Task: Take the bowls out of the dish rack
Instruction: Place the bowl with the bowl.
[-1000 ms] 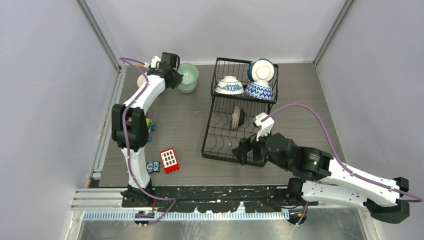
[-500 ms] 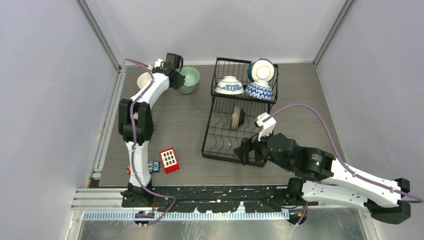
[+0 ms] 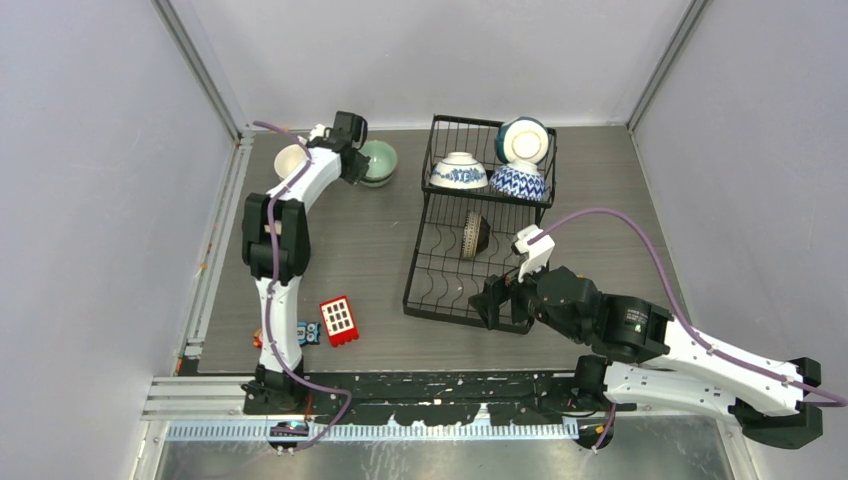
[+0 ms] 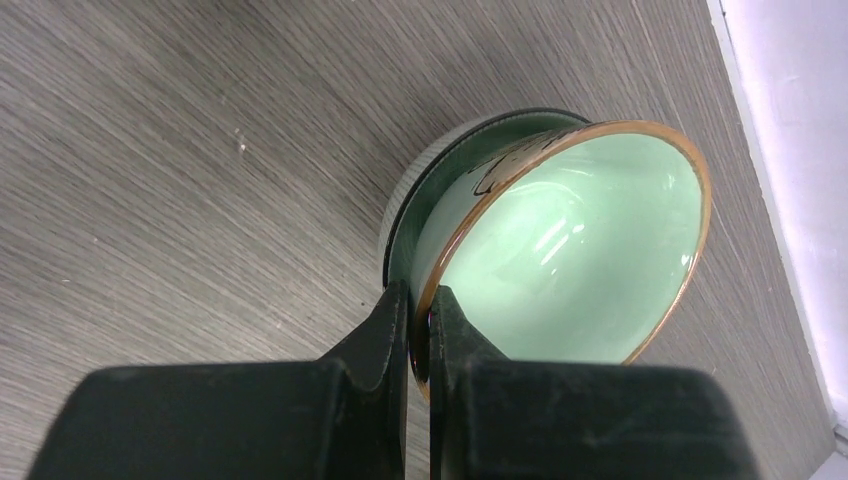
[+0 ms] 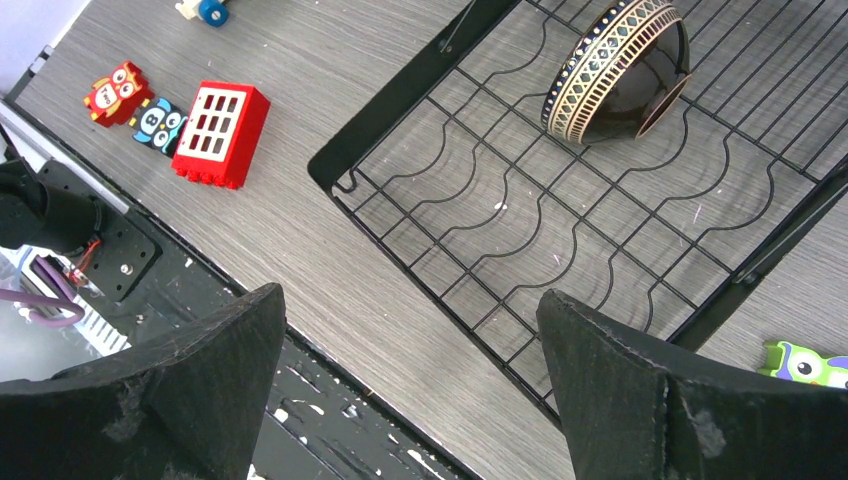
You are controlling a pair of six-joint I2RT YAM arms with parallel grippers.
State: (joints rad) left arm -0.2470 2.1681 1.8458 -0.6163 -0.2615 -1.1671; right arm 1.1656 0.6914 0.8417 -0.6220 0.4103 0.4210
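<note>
My left gripper (image 4: 418, 295) is shut on the gold rim of a pale green bowl (image 4: 570, 250), one finger inside and one outside. That bowl (image 3: 378, 162) sits tilted at the back left of the table, with a darker rim showing beneath it. A cream bowl (image 3: 290, 160) stands just left of the arm. The black dish rack (image 3: 430, 300) holds three bowls in its upper basket: white with blue (image 3: 459, 171), blue patterned (image 3: 518, 182) and teal-rimmed (image 3: 523, 140). A brown patterned bowl (image 5: 615, 70) lies on the lower tier. My right gripper (image 5: 408, 300) hangs open over the rack's near corner, holding nothing.
A red toy block (image 3: 338, 320) and small colourful toys (image 3: 305, 333) lie near the front left. A green owl toy (image 5: 805, 362) lies right of the rack. Grey walls close in the table on three sides, and the arm bases line the near edge.
The left arm folded its elbow in and lowered the green bowl slightly, uncovering the cream bowl. The right arm has barely moved.
</note>
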